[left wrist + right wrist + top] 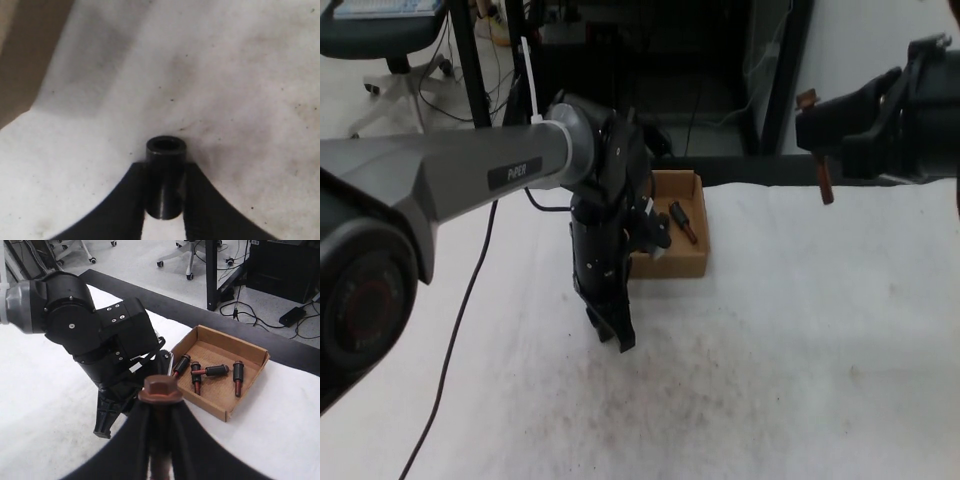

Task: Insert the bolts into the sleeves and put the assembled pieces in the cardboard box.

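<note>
Two claws, and both have something in them. The left claw (166, 169) is clamped on a black sleeve (166, 176), one finger on each side. The sleeve's hollow end points up at the wrist camera, and the white worktop (240, 75) is right under it. I can't tell if the sleeve actually touches the worktop.

The right claw (160, 415) is pinching a bolt (160, 389) by the shank, just under its coppery hex head. It's up in the air on the right side, well apart from the left claw.

The cardboard box (215, 347) sits toward the back of the worktop, just beside the left arm (470, 165). Four assembled pieces (212, 371) are lying in it, black sleeves with coppery bolt ends poking out.
</note>
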